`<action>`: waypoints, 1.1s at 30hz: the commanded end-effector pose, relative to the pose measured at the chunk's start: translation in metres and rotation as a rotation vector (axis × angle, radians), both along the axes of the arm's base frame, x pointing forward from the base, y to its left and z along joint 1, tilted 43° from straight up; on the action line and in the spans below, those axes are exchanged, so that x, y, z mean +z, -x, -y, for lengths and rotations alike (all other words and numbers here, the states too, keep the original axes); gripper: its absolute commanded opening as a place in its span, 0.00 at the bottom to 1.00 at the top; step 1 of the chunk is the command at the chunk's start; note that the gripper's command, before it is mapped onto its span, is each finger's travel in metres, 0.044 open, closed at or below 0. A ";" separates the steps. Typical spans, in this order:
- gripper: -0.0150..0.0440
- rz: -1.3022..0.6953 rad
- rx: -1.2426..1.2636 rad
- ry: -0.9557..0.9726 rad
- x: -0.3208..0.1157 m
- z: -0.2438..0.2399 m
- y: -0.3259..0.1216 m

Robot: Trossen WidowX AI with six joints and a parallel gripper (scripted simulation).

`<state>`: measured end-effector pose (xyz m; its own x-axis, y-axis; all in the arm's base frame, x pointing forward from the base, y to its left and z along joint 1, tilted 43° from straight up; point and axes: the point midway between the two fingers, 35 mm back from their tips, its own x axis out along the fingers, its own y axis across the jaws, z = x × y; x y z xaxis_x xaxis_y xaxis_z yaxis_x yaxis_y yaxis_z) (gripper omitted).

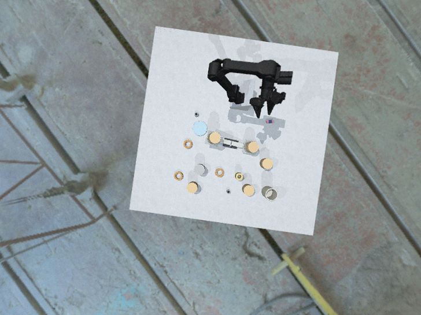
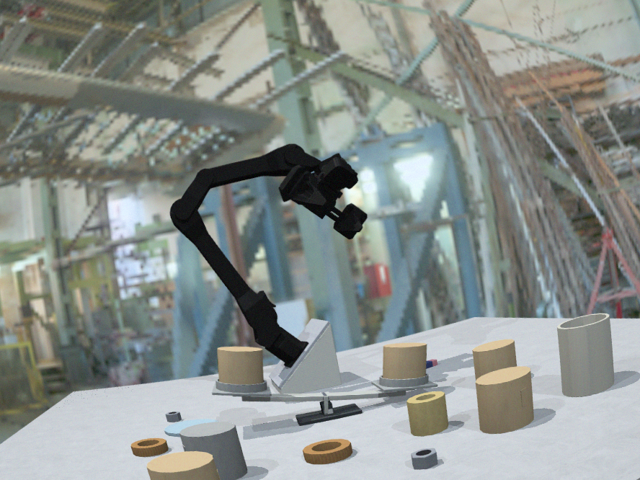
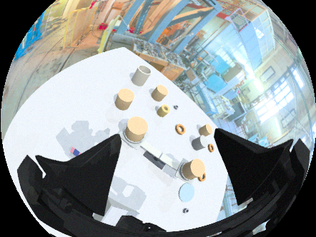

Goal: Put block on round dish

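Observation:
Two tan cups stand upright on the balance (image 1: 240,145) (image 2: 289,397). The left cup (image 1: 214,138) (image 2: 239,365) (image 3: 193,169) is beside the pale blue round dish (image 1: 199,128) (image 2: 178,427) (image 3: 186,193). The right cup (image 1: 252,146) (image 2: 404,362) (image 3: 136,129) is on the other end. Against its black base, the beam looks lower at the right end in the exterior view. The dish is bare. No block shows under either cup. My gripper (image 1: 263,115) (image 2: 336,220) (image 3: 169,135) is open and empty, high above the table, behind the right cup in the top view.
A small pink-and-blue piece (image 1: 270,121) (image 3: 75,151) lies behind the right cup. Tan cylinders (image 1: 266,163) (image 1: 248,190) (image 1: 192,187), a grey cylinder (image 1: 199,168), a hollow tube (image 1: 271,194) and a yellow ring (image 1: 240,178) stand in front. Orange rings (image 1: 187,143) (image 1: 219,172) and small nuts (image 1: 196,114) lie around.

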<state>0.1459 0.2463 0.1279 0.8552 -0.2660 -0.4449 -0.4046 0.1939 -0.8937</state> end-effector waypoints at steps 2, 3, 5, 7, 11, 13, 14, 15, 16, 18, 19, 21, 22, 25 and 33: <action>1.00 0.022 -0.119 -0.093 0.003 0.023 -0.011; 1.00 0.028 -0.145 -0.114 0.004 0.028 -0.013; 1.00 0.042 -0.197 -0.156 0.005 0.038 -0.017; 1.00 0.057 -0.249 -0.198 0.007 0.048 -0.021; 1.00 0.091 -0.353 -0.280 0.009 0.069 -0.027; 1.00 0.110 -0.405 -0.320 0.010 0.079 -0.029; 1.00 0.120 -0.431 -0.340 0.010 0.084 -0.030; 1.00 0.131 -0.457 -0.360 0.011 0.089 -0.031; 1.00 0.141 -0.482 -0.379 0.011 0.094 -0.032; 1.00 0.163 -0.534 -0.418 0.012 0.105 -0.034; 1.00 0.175 -0.560 -0.438 0.012 0.110 -0.034; 1.00 0.199 -0.611 -0.476 0.012 0.120 -0.035; 1.00 0.212 -0.637 -0.495 0.013 0.125 -0.035; 1.00 0.231 -0.675 -0.523 0.013 0.133 -0.035; 1.00 0.162 -0.678 -0.422 0.007 0.129 -0.042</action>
